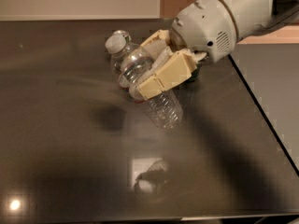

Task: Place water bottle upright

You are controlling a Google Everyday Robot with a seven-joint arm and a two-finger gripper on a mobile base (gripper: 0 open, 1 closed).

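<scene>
The clear ribbed plastic water bottle [161, 108] hangs tilted over the dark glossy table [56, 143], white cap up-left. The beige two-finger hand [142, 68] is clamped around its middle. It looks empty, so probably light, slick and crushable; a gentle mid-body hold suits it.

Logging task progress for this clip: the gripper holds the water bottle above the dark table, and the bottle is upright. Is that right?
Not quite. The gripper does hold the water bottle above the dark table, but the camera view shows the bottle tilted, white cap up-left and base down-right, not upright.
</scene>
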